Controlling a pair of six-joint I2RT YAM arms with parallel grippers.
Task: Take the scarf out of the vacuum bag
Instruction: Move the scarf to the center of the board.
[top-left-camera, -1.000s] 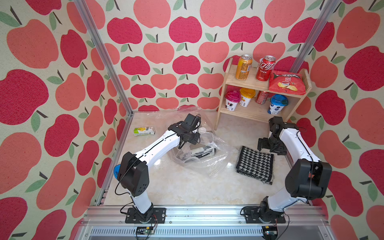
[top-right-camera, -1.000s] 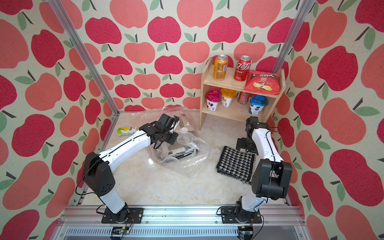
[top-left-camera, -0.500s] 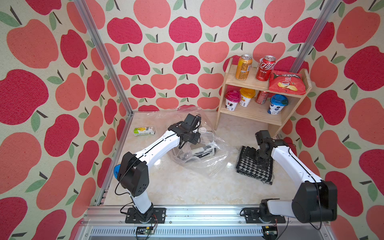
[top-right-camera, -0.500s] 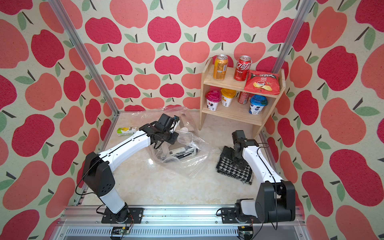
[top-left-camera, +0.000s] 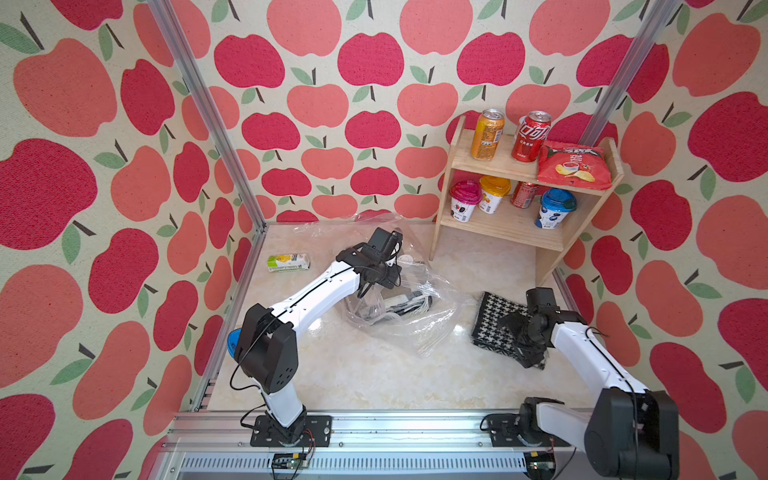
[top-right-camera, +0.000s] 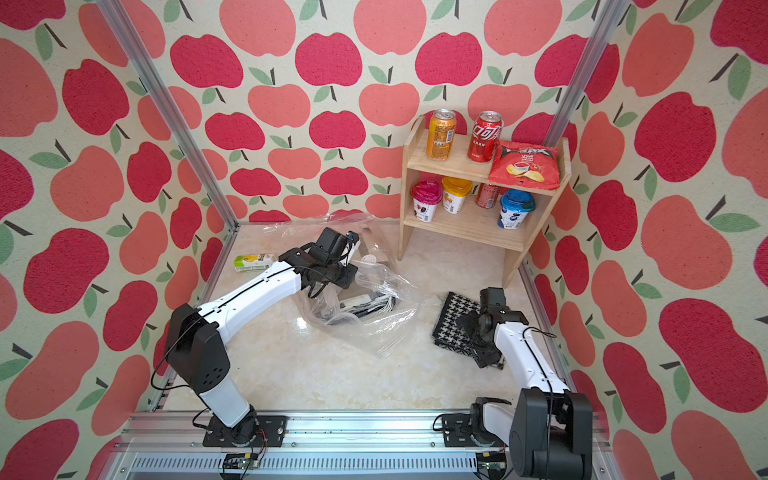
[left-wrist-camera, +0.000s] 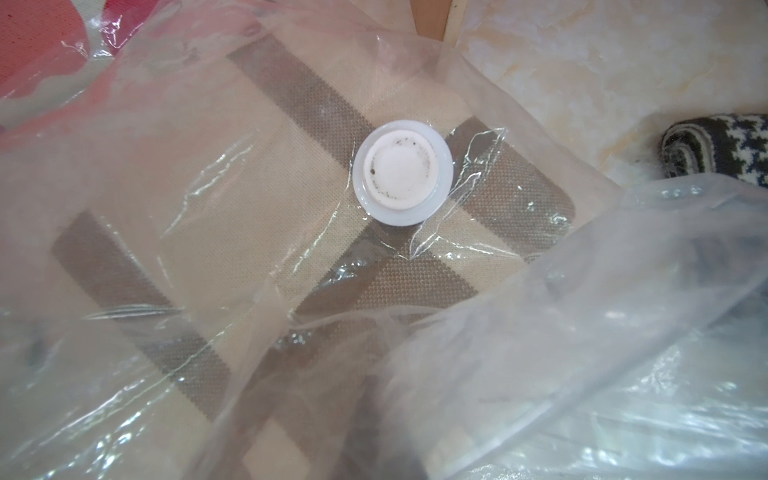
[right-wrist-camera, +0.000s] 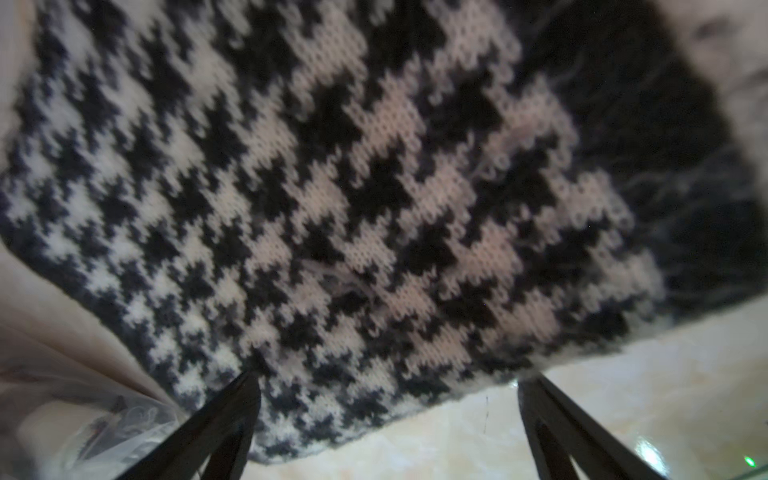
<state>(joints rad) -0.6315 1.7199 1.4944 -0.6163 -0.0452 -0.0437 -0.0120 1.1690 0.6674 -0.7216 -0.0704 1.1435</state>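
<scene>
Swung within 1 second from beside the wooden shelf (top-left-camera: 509, 224) to above the scarf (top-left-camera: 494, 316): right gripper (right-wrist-camera: 388, 376). Its 2 black fingers (right-wrist-camera: 232, 415) spread wide, tips at the fuzzy houndstooth knit's edge, gripping nothing. Scarf folded flat near the right edge of the bench (top-left-camera: 374, 374), outside the vacuum bag (top-left-camera: 419, 328), beside its crinkly clear film. Round white valve cap (left-wrist-camera: 401, 172) on film. Left gripper (top-left-camera: 376, 282) clenched amid plastic; hold unclear.

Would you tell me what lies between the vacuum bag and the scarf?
Only bare tabletop separates vacuum bag and scarf, shown in both top views.
</scene>
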